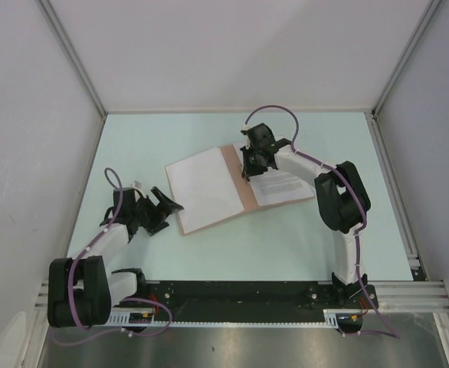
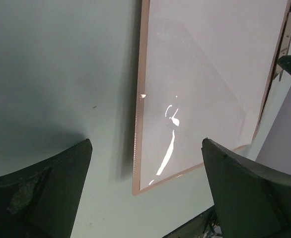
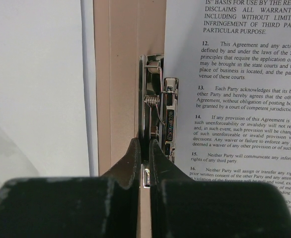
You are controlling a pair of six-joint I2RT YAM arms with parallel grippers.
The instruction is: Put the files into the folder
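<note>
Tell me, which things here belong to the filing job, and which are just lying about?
Belongs to the job: folder, printed sheet, blank sheet, metal clip, right gripper shut on that clip, left gripper open.
Just there: table, white walls, metal rail.

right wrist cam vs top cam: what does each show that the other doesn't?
Right wrist only: the metal clip at the folder's spine, the right claw shut on it, readable print. Top only: the left claw, open, beside the folder's left edge, and the folder's whole outline. Both: the open folder, the printed sheet on its right half, a blank sheet on its left.
</note>
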